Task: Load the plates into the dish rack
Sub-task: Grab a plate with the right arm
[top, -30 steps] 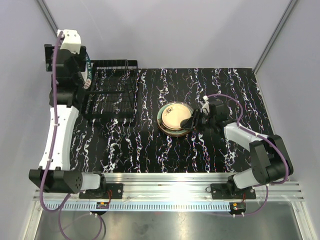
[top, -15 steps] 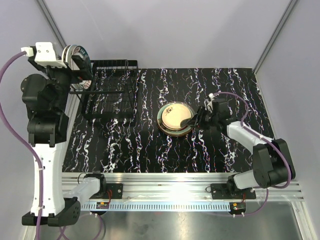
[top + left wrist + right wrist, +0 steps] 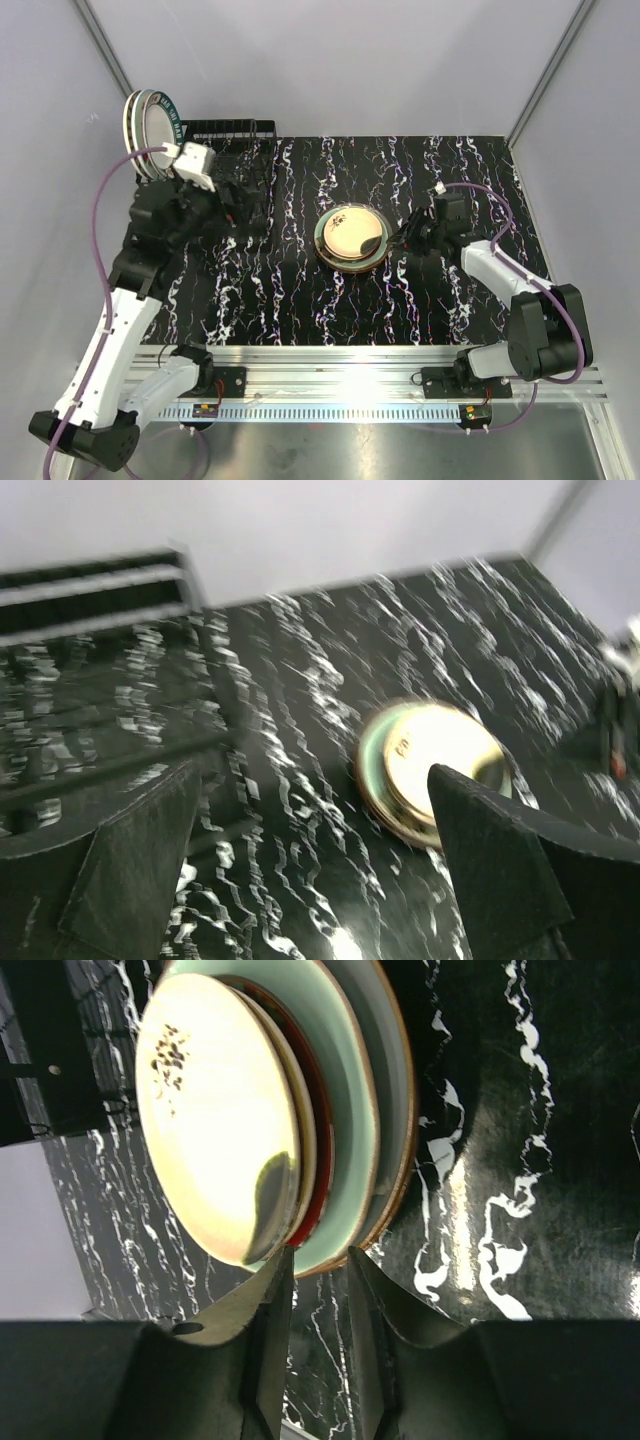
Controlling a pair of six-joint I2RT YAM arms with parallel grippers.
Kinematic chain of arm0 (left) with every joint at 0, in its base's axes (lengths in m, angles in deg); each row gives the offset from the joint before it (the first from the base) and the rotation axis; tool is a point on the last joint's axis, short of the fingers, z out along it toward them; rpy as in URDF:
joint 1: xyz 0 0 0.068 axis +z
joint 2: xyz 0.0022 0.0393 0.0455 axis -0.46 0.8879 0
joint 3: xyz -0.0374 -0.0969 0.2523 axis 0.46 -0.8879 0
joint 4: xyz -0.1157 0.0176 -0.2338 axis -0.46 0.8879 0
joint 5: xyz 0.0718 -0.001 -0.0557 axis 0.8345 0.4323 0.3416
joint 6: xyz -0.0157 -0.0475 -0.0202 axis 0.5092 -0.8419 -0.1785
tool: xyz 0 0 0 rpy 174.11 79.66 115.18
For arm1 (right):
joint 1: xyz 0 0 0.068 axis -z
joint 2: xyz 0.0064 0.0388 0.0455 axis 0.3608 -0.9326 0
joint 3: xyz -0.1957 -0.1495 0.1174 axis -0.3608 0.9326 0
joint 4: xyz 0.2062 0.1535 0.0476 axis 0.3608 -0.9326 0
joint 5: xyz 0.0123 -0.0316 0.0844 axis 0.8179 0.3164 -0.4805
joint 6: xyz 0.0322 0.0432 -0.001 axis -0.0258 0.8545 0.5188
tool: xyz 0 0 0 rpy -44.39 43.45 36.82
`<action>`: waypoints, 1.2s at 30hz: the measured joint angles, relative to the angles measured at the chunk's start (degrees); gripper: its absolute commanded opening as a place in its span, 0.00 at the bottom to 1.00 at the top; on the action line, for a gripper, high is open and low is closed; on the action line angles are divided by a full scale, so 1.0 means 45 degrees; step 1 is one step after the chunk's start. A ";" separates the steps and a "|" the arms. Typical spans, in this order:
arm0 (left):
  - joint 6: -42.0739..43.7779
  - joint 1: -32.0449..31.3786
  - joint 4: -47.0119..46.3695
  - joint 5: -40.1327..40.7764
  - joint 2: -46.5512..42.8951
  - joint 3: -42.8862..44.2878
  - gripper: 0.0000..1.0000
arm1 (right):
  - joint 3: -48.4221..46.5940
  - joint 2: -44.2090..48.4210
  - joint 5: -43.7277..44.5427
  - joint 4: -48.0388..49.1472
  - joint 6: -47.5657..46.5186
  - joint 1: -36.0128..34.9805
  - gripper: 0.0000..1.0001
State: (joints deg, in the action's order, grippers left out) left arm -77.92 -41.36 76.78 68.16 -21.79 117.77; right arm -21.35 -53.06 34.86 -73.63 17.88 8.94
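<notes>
The left gripper [image 3: 312, 780] is hanging over the dish rack [image 3: 225, 130] with its jaws spread as wide as they go and nothing between them. It is free for another plate, by the look of it. Its own camera is giving a blurred picture, but the rack's wires are showing on the left and the stack of plates [image 3: 430, 765] ahead.

Two racked plates [image 3: 150, 120] are standing on edge at the rack's far left end, one with a striped rim and one with a teal rim. Filling from the end like that is leaving the other slots open.

The rest of the load is sitting mid-table [image 3: 300, 300] as a flat stack [image 3: 350, 237]. The top plate [image 3: 215, 1110] is cream with a dark mark, with a red rim, a pale green plate [image 3: 350, 1090] and a brown rim under it.

The right gripper [image 3: 318, 1255] is lying low at the stack's right edge. Its jaws are narrow and its tips are just outside the rim. A flat plate gives nothing else to hold, so the edge is probably the reason for that spot. The pads are not actually pinching a rim.
</notes>
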 measured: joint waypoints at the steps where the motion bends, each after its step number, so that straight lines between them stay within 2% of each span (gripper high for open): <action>1: 0.0155 -0.0432 -0.0024 -0.0029 0.0005 -0.0228 0.99 | -0.0068 0.0000 -0.0010 0.0019 0.0029 0.0000 0.36; 5: 0.0607 -0.1477 -0.0277 -0.0151 0.0010 -0.1307 0.99 | -0.0175 0.0000 -0.0180 0.0437 0.0175 0.0000 0.40; 10: 0.0568 -0.1574 -0.0515 0.0170 0.0087 -0.2521 0.99 | -0.0461 -0.0447 -0.0418 0.0627 0.0238 0.0000 0.40; 20: 0.0262 -0.1574 -0.0787 0.1851 -0.0573 -0.2875 0.99 | -0.1078 -0.2259 -0.0685 0.0792 0.0418 0.0000 0.36; 28: 0.0253 -0.1574 -0.0782 0.2380 -0.0578 -0.2875 0.99 | -0.1205 -0.2424 -0.0695 0.0816 0.0423 0.0000 0.36; 36: 0.0253 -0.1574 -0.0782 0.2438 -0.0578 -0.2875 0.99 | -0.1292 -0.2778 -0.0923 0.1039 0.0597 0.0000 0.26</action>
State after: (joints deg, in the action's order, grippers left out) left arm -76.78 -48.44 73.26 79.13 -24.39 104.83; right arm -27.17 -65.56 30.70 -68.95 20.57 8.94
